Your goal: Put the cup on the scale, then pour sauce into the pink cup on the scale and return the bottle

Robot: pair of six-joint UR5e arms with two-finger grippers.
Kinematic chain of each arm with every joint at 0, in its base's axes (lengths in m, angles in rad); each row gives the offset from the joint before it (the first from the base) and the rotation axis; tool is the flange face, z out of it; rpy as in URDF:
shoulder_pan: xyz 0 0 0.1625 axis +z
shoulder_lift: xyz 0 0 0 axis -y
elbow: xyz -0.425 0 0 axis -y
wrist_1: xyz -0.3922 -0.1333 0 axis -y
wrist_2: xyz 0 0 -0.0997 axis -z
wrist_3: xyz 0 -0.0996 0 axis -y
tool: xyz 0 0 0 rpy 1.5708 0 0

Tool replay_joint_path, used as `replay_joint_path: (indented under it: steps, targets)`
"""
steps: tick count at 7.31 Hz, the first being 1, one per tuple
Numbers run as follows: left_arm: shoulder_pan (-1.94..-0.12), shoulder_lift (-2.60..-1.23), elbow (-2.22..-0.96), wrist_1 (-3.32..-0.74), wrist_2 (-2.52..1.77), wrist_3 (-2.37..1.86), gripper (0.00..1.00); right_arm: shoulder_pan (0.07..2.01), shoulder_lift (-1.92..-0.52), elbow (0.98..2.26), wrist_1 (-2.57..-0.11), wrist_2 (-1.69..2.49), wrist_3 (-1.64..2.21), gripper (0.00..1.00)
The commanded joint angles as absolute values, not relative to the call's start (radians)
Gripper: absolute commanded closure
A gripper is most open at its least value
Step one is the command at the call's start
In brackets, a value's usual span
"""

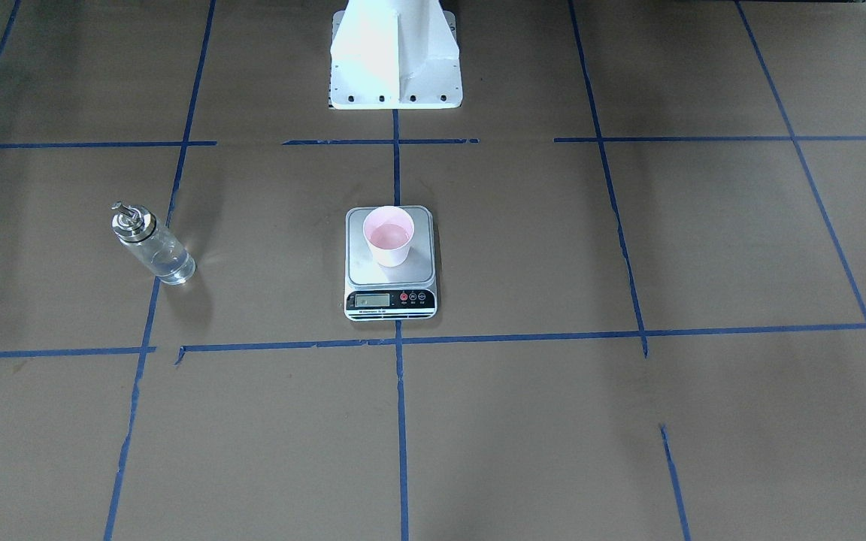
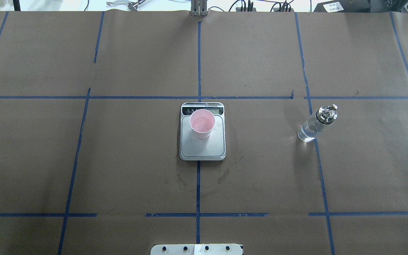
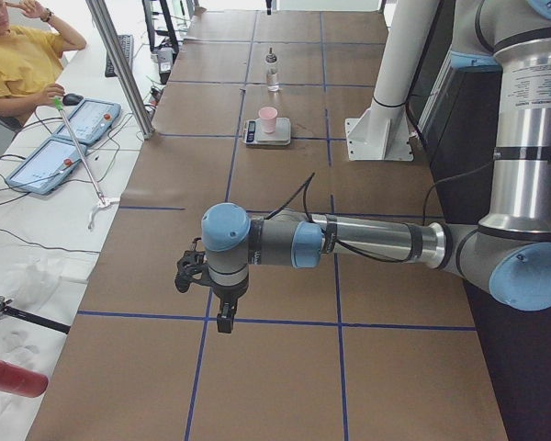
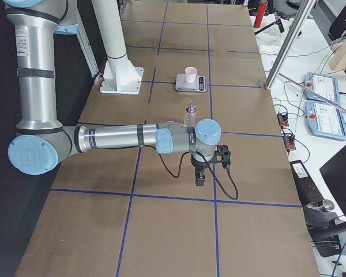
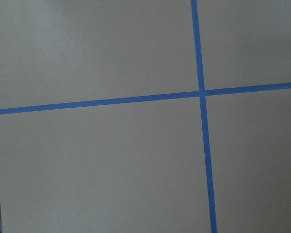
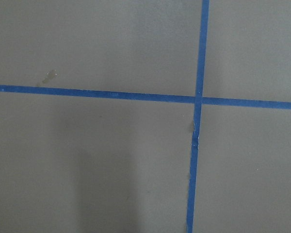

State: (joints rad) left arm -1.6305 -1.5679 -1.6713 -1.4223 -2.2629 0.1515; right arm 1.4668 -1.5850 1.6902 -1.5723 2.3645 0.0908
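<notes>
Well, from my station the left gripper [image 3: 224, 317] shows only in the side view from the table's left end. It hangs fingers-down over the brown paper near a crossing of blue tape [image 5: 202, 92], and I cannot tell whether its jaws are wide or narrow. The right gripper [image 4: 199, 180] is the same story. It appears only in the side view from the other end, pointing down above the paper beside a tape line, and I cannot judge how its jaws stand. Neither holds anything that I can see, and both wrist cameras give me only paper and crossed tape.

Further out, the cup [image 1: 389, 239] stands upright on the steel platform of the scale [image 1: 361, 269], which sits mid-table on the centre tape line with its display strip turned away from the robot. I cannot tell whether there is liquid in the cup. The bottle [image 1: 153, 244] stands upright on the table [image 1: 553, 421], well apart from the scale on the robot's right side, touching a tape line. Clear sauce [image 1: 168, 261] shows through its glass. An operator [image 3: 18, 60] in a yellow shirt sits beyond the table's edge.
</notes>
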Motion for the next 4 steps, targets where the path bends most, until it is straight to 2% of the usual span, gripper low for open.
replay_joint_path:
  steps: [1, 4]
  targets:
    - [-1.629, -1.565, -1.666, -1.430, -2.327, 0.146, 0.00, 1.466, -1.585, 1.692, -1.574, 2.372, 0.092, 0.00]
    - [-1.629, -1.578, -1.672, -1.450, -2.330, 0.156, 0.00, 1.466, -1.588, 1.695, -1.574, 2.399, 0.092, 0.00]
